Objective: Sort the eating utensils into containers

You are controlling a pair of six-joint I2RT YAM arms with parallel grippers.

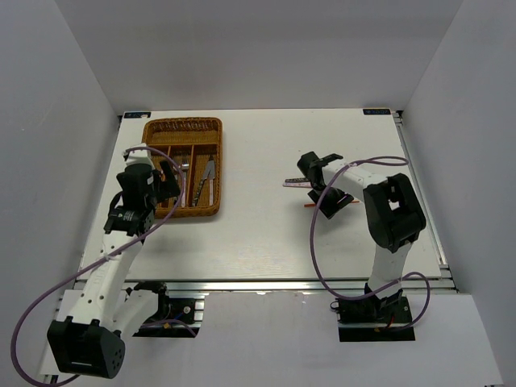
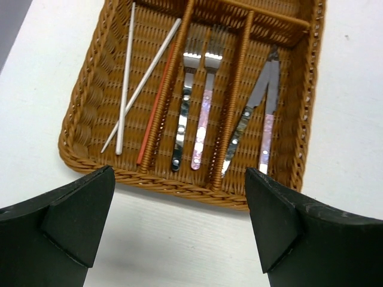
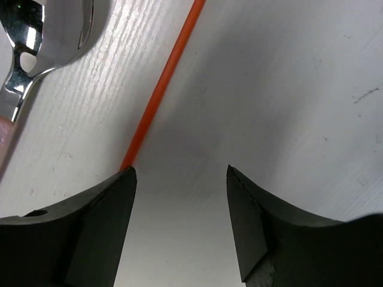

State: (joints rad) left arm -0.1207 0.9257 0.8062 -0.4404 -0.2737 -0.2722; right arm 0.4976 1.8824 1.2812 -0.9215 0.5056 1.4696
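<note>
The woven wicker tray (image 1: 184,122) stands at the back left and also shows in the left wrist view (image 2: 179,188). Its slots hold two pale chopsticks (image 2: 125,78) and a red chopstick (image 2: 157,107), two forks (image 2: 192,101), and two knives (image 2: 263,113). My left gripper (image 2: 179,173) is open and empty above the tray's near edge (image 1: 171,184). My right gripper (image 1: 329,201) is open and empty, low over the table (image 3: 181,170). A second red chopstick (image 3: 161,89) runs up from its left fingertip. A silver spoon (image 3: 36,36) with a pinkish handle lies beside it (image 1: 294,183).
White walls close in the table on the left, back and right. The table's right edge has a metal rail (image 1: 423,193). Purple cables (image 1: 318,242) loop from both arms over the near part of the table.
</note>
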